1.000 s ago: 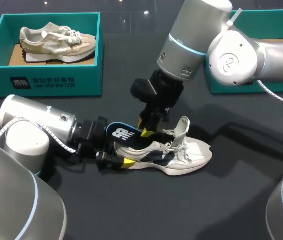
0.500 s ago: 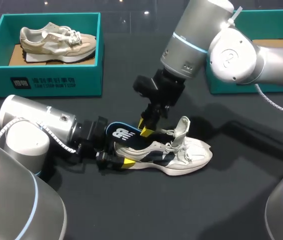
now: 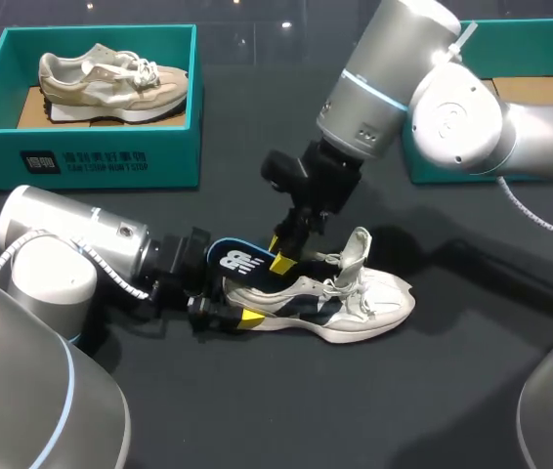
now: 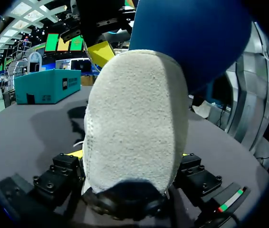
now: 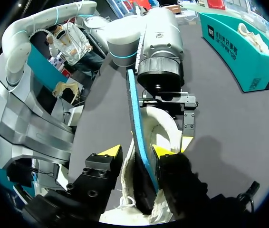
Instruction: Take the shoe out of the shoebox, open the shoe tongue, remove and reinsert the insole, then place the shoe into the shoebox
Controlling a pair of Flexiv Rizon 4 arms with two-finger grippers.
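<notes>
Head view: shoe [image 3: 355, 303] lay on its sole mid-tabletop [image 3: 257, 410], out of both boxes, toe toward the right arm's side. Left gripper [image 3: 230, 315] came in low from the left, jaws clenched on the heel. My read: that pinned the shoe so the insole work couldn't drag it. Insole [image 3: 240, 262] stuck up and back out of the heel opening, only partly seated. Right gripper [image 3: 283, 252] hung steeply over the collar, at the insole. Tongue [image 3: 357, 246] stood up, throat open. Left shoebox [image 3: 91, 156] held a beige shoe [image 3: 110, 78]. Right shoebox [image 3: 443, 168] sat well apart behind the right arm. Open tabletop ahead of the toe.

Left wrist view: the heel filled the space between the jaws, black fingers flanking both sides, insole overhead.

Right wrist view: insole [image 5: 133, 104] ran edge-on between the jaws. One finger lay against it, the other stood off with shoe collar showing between, so released, not pinching. Left arm [image 5: 158, 47] sat close ahead; little room along the shoe's line.
</notes>
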